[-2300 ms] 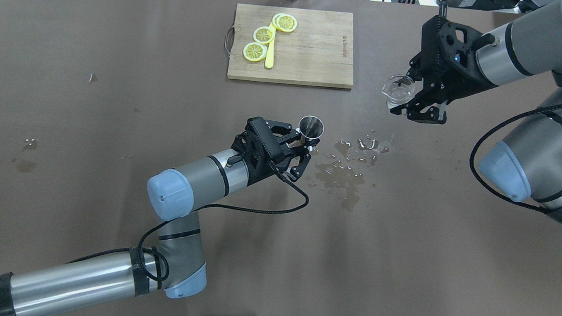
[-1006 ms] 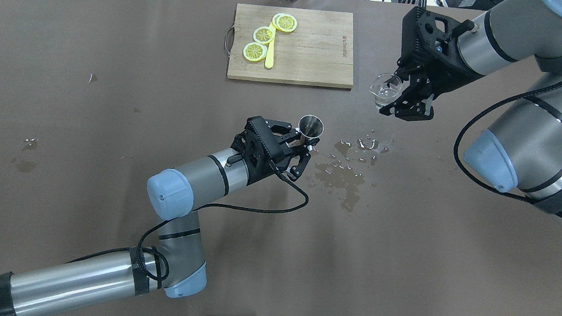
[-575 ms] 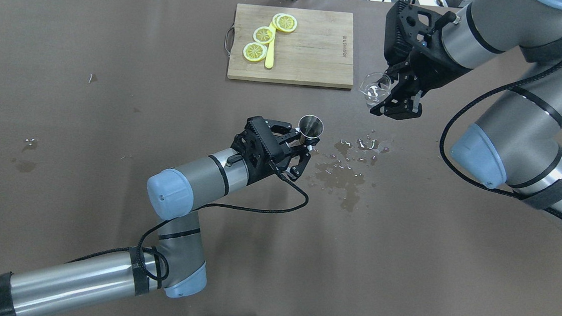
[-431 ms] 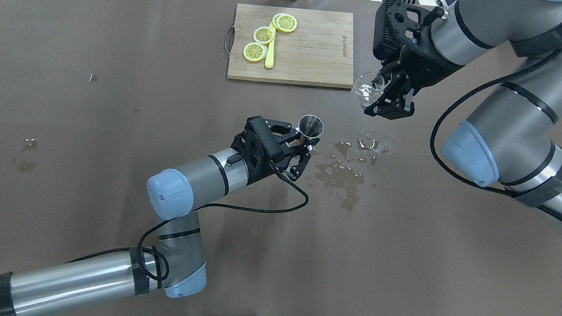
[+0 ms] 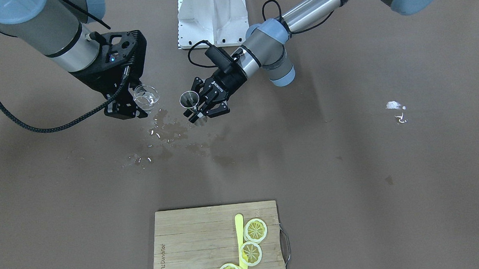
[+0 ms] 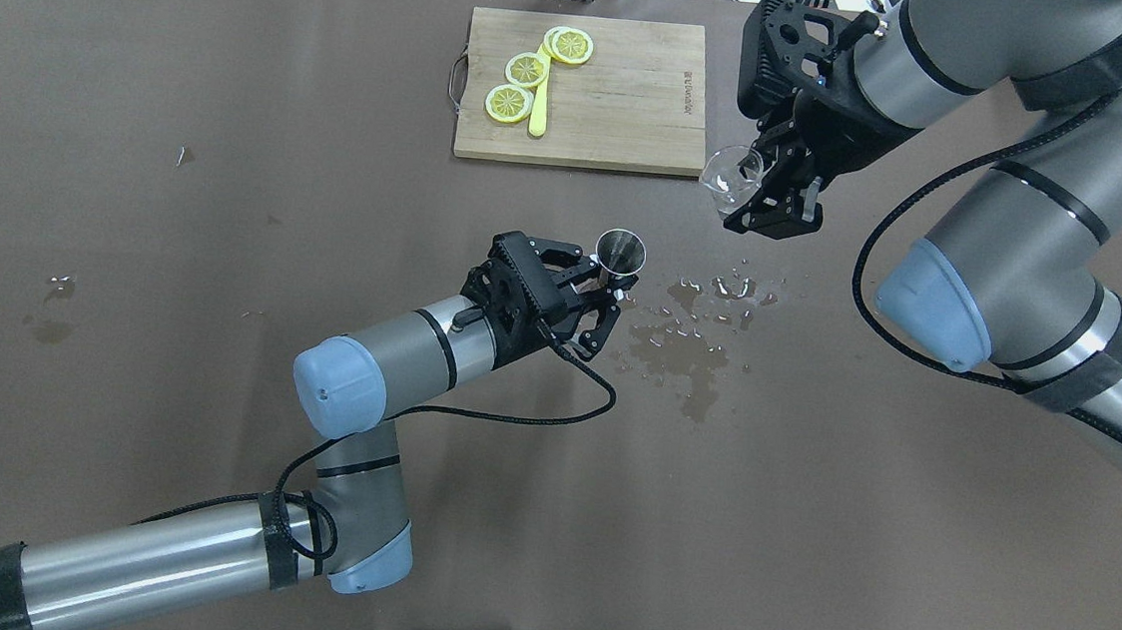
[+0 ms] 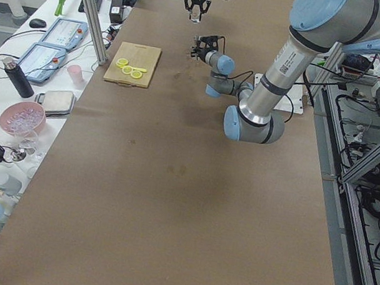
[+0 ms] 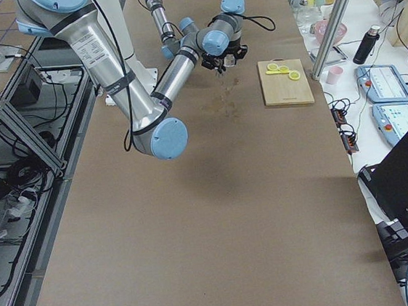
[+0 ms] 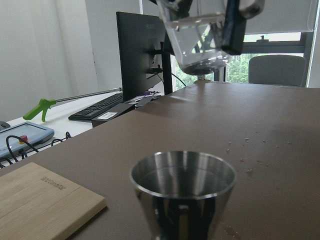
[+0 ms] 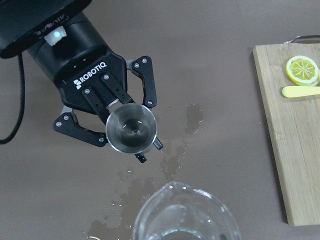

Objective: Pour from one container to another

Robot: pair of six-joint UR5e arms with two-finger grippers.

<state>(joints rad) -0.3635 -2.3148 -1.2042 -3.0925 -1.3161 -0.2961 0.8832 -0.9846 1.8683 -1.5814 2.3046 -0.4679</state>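
The steel jigger (image 6: 620,250) stands upright with its dark mouth up, and my left gripper (image 6: 613,282) is shut on its waist near the table's middle. The clear glass cup (image 6: 730,172) hangs in the air to its right and farther back, with my right gripper (image 6: 749,194) shut on it. It holds a little clear liquid and tilts slightly. From the right wrist, the cup's rim (image 10: 184,212) lies below the jigger's mouth (image 10: 131,128), still apart from it. In the left wrist view the cup (image 9: 198,40) hangs above and beyond the jigger (image 9: 183,187).
A patch of spilled liquid (image 6: 687,337) wets the brown table just right of the jigger. A wooden cutting board (image 6: 627,110) with lemon slices (image 6: 526,69) and a yellow stick lies at the back. Small wet spots (image 6: 51,300) mark the far left.
My right arm has carried the glass cup leftward, from the table's right side to near the board's corner, closer to the jigger. The left arm and jigger have stayed still.
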